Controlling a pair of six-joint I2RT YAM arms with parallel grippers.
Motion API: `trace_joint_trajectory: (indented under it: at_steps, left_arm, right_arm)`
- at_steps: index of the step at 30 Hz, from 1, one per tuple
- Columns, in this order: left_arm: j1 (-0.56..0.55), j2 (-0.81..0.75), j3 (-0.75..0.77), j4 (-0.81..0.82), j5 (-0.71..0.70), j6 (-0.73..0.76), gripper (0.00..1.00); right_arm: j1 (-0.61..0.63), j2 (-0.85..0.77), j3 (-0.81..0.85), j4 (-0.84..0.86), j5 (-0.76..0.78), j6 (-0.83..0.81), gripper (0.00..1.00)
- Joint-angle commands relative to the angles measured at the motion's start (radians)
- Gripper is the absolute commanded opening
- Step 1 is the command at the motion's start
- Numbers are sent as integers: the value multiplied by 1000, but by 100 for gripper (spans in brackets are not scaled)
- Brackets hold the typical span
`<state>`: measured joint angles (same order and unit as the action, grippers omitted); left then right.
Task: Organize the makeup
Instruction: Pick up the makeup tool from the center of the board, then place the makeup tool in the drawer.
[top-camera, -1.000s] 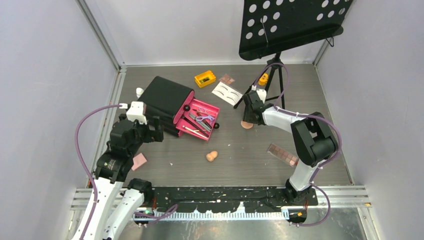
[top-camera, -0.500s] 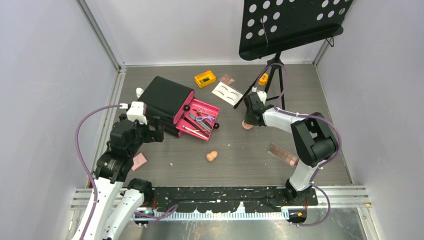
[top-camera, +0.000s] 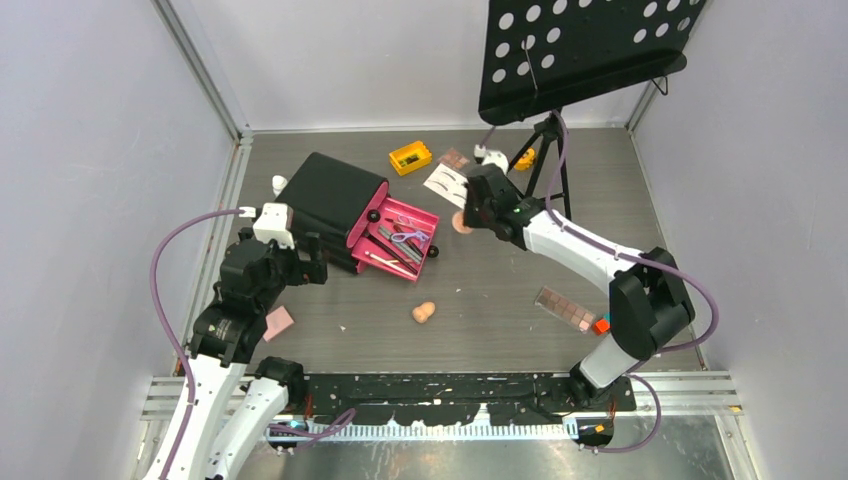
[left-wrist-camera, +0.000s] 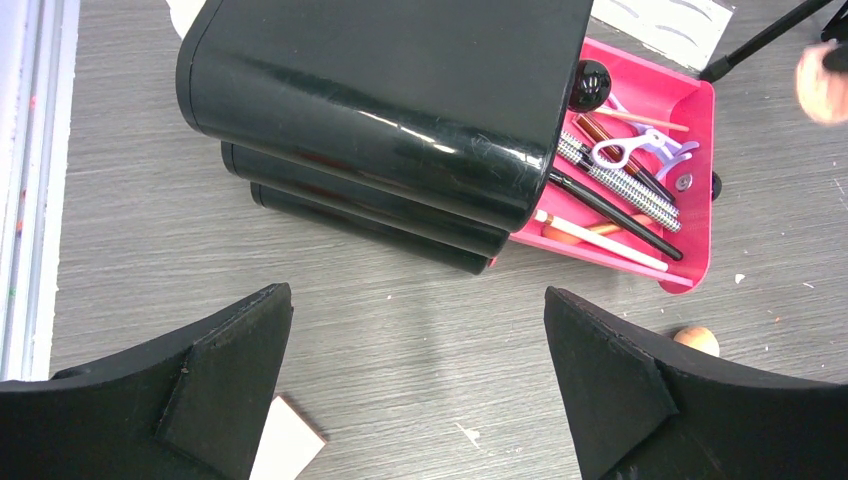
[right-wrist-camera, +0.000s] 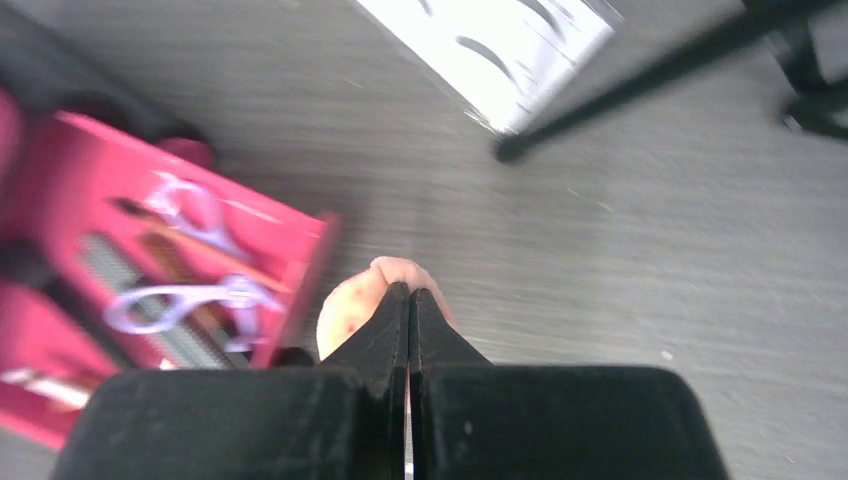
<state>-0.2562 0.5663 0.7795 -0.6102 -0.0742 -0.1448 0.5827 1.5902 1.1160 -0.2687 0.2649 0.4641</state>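
Roughly midway through, at a guess: some pieces stowed, many loose on the counter (top-camera: 480, 300). Nearest the bases: a pink block (top-camera: 277, 323) just behind the left claw (top-camera: 300, 268), which is spread wide and grasping nothing. A loose sponge (top-camera: 424, 312) well off to that claw's right. A brown palette (top-camera: 565, 309) and a small orange-red block (top-camera: 601, 325) far back of the right claw.

Just ahead of the left claw: the black chest (left-wrist-camera: 400, 90), one pink drawer (left-wrist-camera: 700, 180) pulled out, holding lilac scissors (left-wrist-camera: 630, 150), thin brushes (left-wrist-camera: 610, 205) and a pale stick. The sorted share so far, by the look of it.

Farther out: the right claw (right-wrist-camera: 408, 295), clenched on a peach sponge (right-wrist-camera: 350, 305), apparently clear of the counter, with the drawer's open end just to its left.

Beyond that claw, not yet put away: the white eyebrow card (top-camera: 450, 185), a small palette (top-camera: 455, 158), a yellow block (top-camera: 410, 157). Behind the chest, a white bottle (top-camera: 280, 184).
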Motion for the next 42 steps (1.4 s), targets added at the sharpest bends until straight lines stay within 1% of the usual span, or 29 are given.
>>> trace_joint_trajectory:
  at_steps: [1, 7, 14, 19, 26, 30, 32, 34, 39, 42]
  left_arm:
    - [-4, -1, 0, 46, 8, 13, 100]
    - [-3, -5, 0, 45, 8, 13, 100]
    - [-3, -7, 0, 43, 8, 13, 100]
    - [-3, -8, 0, 46, 7, 13, 100]
    - [-3, -9, 0, 44, 5, 13, 100]
    - [-3, -9, 0, 44, 5, 13, 100]
    - [-4, -9, 0, 45, 4, 13, 100]
    - [-3, -9, 0, 45, 4, 13, 100]
    - [-4, -7, 0, 46, 7, 13, 100]
    - [-4, -8, 0, 45, 7, 13, 100]
  right_arm:
    - [55, 24, 170, 16, -56, -1, 0]
    - [136, 178, 327, 4, -88, 38, 0]
    - [181, 334, 474, 5, -106, 74, 0]
    - [199, 406, 541, -2, -120, 80, 2]
    - [211, 465, 600, -1, -136, 95, 4]
    - [215, 494, 629, -6, -149, 100, 10]
    - [216, 501, 637, -5, -163, 103, 14]
    - [216, 499, 635, 3, -177, 105, 21]
    - [218, 445, 573, 44, -173, 103, 37]
    - [218, 390, 528, 52, -147, 83, 42]
